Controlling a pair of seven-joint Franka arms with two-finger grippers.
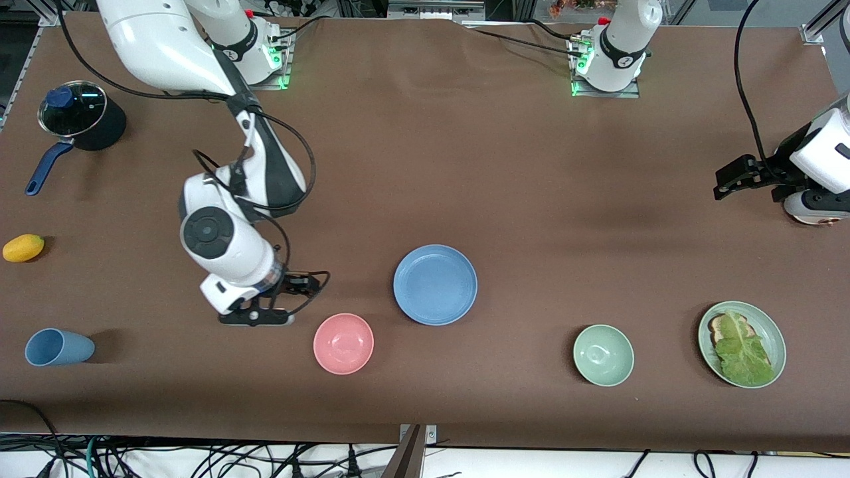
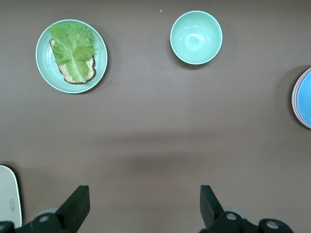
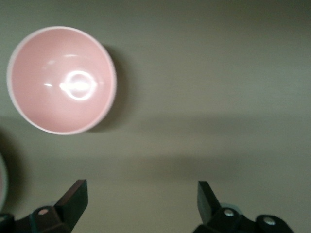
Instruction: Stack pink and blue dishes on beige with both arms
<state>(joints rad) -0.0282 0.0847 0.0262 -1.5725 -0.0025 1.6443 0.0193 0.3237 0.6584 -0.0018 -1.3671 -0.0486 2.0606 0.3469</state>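
**Blue plate on top, both grippers empty**

We see the blue plate point(image 1: 435, 284) lying flat near the middle of the table point(image 1: 465, 166). In the left wrist view a pink rim shows just under its edge, so we judge the pink plate point(image 2: 294, 99) already lies beneath it. We cannot make out a beige plate under the pair from these views; it may be hidden at the bottom of the stack.

Our right gripper point(image 1: 302, 285) is well above the table beside the pink bowl point(image 1: 343, 343), toward the right arm's end of the table from the blue plate. Its fingers point(image 3: 73, 199) stand wide apart and hold nothing. Our left gripper point(image 1: 734, 179) waits at the left arm's end of the table, fingers point(image 2: 77, 204) also spread and empty, looking down on the green bowl point(image 2: 196, 37) and the lettuce plate point(image 2: 71, 56).

We take the stacking step as just finished or nearly so. The next move calls for checking that the stack sits square, then moving the right arm clear without nudging the pink bowl.
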